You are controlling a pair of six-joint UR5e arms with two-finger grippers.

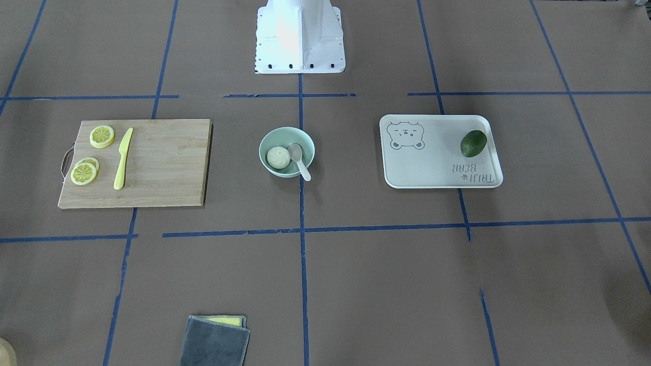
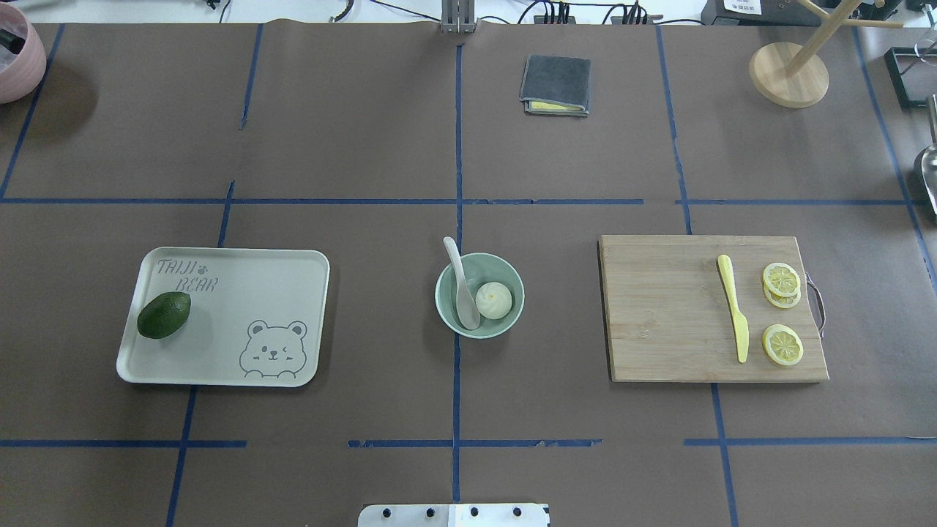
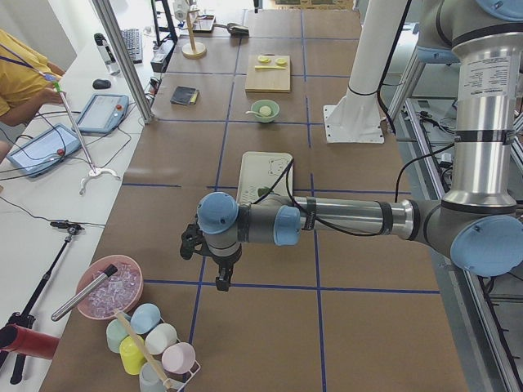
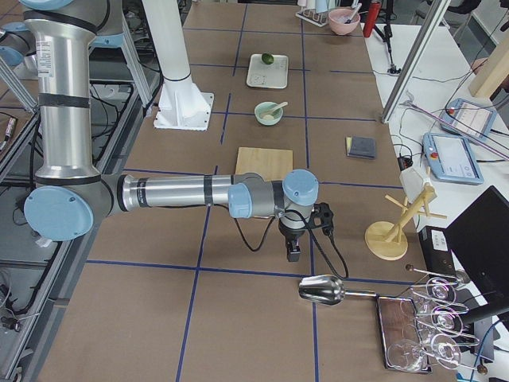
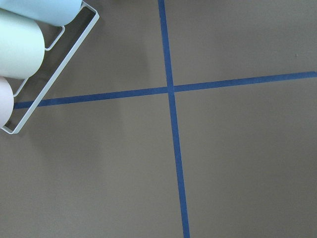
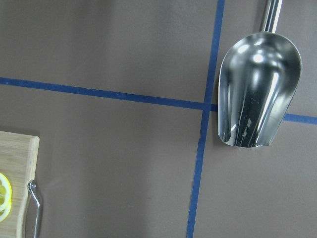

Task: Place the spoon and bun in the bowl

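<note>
Nearest in each side view, the left gripper [image 3: 218, 282] and right gripper [image 4: 293, 254] are hung over the table [image 3: 270, 335], well apart from the task's things; whether either is open cannot be told. Farther off, the bun [image 2: 494, 300] and spoon [image 2: 462, 284] are seen inside the bowl [image 2: 506, 268] (handle propped over the rim). The bun is judged soft, to be pinched gently at its sides; the spoon light and stiff, best taken by its handle.

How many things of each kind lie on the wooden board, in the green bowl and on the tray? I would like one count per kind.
Lemon slices: 3
Yellow knife: 1
Bun: 1
Spoon: 1
Avocado: 1
Total: 7
</note>
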